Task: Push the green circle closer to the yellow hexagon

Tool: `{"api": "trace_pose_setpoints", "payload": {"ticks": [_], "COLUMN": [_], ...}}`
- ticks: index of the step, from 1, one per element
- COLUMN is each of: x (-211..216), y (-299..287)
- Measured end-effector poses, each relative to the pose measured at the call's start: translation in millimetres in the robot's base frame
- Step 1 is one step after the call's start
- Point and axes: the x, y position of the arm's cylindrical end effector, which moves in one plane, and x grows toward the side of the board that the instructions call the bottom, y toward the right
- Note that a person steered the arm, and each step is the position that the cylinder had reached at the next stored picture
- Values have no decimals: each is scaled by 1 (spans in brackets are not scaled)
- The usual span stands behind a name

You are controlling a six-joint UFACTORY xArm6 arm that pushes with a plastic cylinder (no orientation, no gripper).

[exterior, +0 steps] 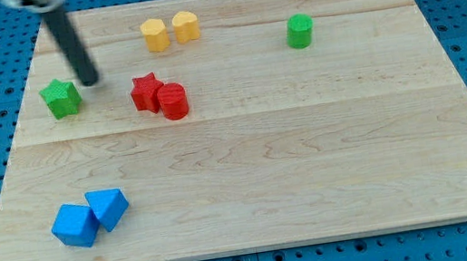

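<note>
Our rod ends in my tip (89, 80), which sits at the upper left of the pale wooden table (314, 183), just beside the green star-shaped block (61, 97) at about its two o'clock; there is no gripper on this arm, so nothing opens, closes or holds anything, and the tip touches no block that we can make out. The green circular block (299, 31) stands alone toward the upper right, well apart from the tip, lying at roughly three o'clock from it. The yellow hexagonal block (155, 34) rests near the top edge, close to a second yellow block (186, 25) of rounder form at its three o'clock side. From the green circular block the yellow pair lies at about nine o'clock, so we judge the coming push must start from the circle's far side, at its three o'clock, which means carrying the tip past it first. Counting: two green blocks, two yellow, two red (a red star-shaped block (147, 92) touching a red cylindrical block (173, 100)), and two blue blocks (90, 218) close together at lower left.
</note>
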Motion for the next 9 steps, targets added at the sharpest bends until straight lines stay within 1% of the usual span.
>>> {"api": "trace_pose_setpoints", "payload": {"ticks": [2, 3, 4, 5, 7, 9], "x": [9, -14, -48, -68, -67, -50], "y": [273, 364, 387, 338, 345, 345]}}
